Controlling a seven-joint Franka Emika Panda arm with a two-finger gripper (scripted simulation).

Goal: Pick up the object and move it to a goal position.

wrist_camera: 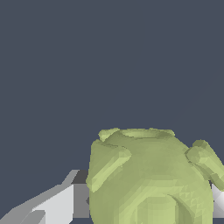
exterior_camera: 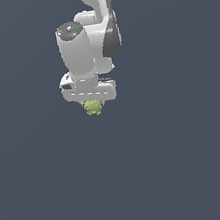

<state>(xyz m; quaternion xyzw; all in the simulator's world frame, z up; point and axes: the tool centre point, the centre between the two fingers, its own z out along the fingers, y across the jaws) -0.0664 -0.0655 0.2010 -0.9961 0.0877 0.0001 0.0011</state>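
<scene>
A: Exterior view, upper centre. Where does the object [exterior_camera: 93, 107] lie relative to the gripper [exterior_camera: 92, 104]?

B: Directly beneath the white hand, touching its underside, with only its lower half showing. Only small parts of the fingers are visible there, on both sides of the object, so that view alone cannot say how wide the jaws stand.

A: Does the wrist view settle it?

B: Largely. The object [wrist_camera: 151, 179] fills the lower right of that frame, and a grey-white finger [wrist_camera: 57, 205] meets its flank at lower left, with a sliver of a second at the right edge. I judge the jaws closed against it from both sides, holding it.

A: Any long axis to consider?

B: None evident; it is lumpy and roughly round, with knobbly ridges and a flat top rim.

A: And the goal?

B: No marker appears in either view, so the direction of the carry cannot be told. Whether the object rests on the dark ground or hangs clear is also unclear.
</scene>
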